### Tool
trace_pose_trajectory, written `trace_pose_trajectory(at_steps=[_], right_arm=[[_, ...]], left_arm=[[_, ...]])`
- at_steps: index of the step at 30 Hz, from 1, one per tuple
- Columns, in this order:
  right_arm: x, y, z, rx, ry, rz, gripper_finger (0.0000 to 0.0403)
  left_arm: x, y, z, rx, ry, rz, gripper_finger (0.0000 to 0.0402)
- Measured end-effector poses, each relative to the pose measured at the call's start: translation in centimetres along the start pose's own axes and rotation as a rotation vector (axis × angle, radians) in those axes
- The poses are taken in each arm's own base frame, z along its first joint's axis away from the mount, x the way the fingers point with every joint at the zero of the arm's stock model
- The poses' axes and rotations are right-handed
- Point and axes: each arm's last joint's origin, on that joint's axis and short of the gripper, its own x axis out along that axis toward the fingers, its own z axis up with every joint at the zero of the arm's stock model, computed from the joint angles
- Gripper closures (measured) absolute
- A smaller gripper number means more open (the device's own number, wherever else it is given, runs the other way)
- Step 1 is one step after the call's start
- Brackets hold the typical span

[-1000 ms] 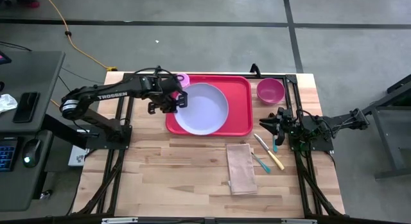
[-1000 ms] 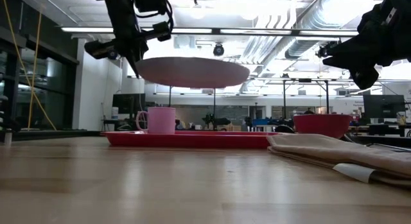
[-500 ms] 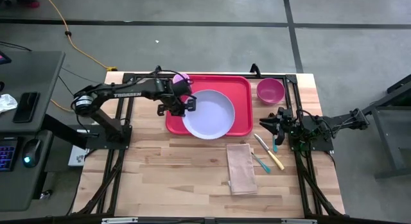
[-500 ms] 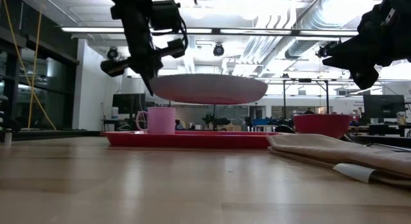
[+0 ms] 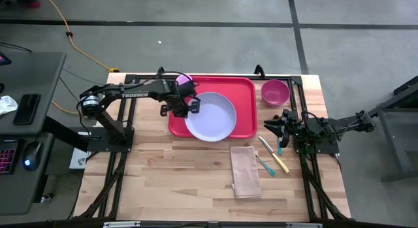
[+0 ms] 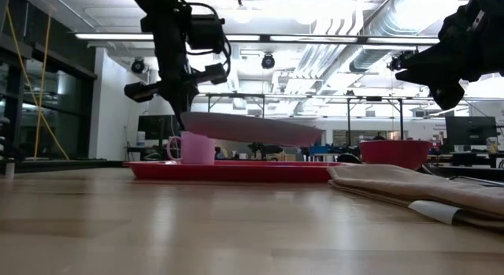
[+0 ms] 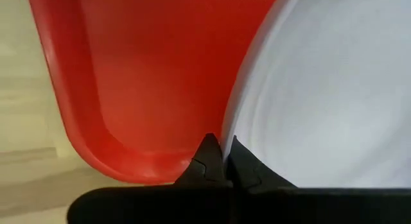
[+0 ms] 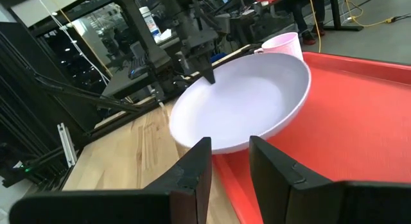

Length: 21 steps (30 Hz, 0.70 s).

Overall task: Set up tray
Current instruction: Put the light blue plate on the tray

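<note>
The red tray (image 5: 245,87) lies on the table at the far middle. A round lavender plate (image 5: 210,115) hangs just above it, with my left gripper (image 5: 185,109) shut on its left rim. In the low view the plate (image 6: 252,127) is tilted, its right side lower. A pink mug (image 5: 183,80) stands in the tray's far left corner. My right gripper (image 5: 274,125) waits at the table's right edge; in its own wrist view the right gripper (image 8: 229,160) is open, with nothing between its fingers. My left gripper pinches the plate's left rim (image 7: 232,124) between its two fingers, one on the upper face and one on the underside. The fingers come steeply from above, slanting in from the table's left. The plate hangs clear of the tray, its free right side tipped lower.
A pink bowl (image 5: 275,92) stands on the table right of the tray. A folded beige napkin (image 5: 245,170) lies near the middle front, with cutlery (image 5: 273,154) to its right. Bare wood lies to the left and front.
My left gripper has gone down and a little toward the table's right and near edge, still shut on the plate. The plate has sunk closer to the tray and tipped from level to right side down.
</note>
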Motion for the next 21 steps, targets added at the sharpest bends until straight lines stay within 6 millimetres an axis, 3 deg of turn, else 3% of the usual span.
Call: trace_pose_trajectory(at_steps=[9,21], right_arm=[[0.0,0.0,0.0,0.002,0.0,0.0,0.032],[0.0,0.0,0.0,0.002,-0.007,-0.012,0.032]], left_arm=[[-0.3,0.8,1.8,0.0,-0.015,-0.004,0.039],[-0.5,1.2,2.7,0.009,-0.02,-0.007,0.039]])
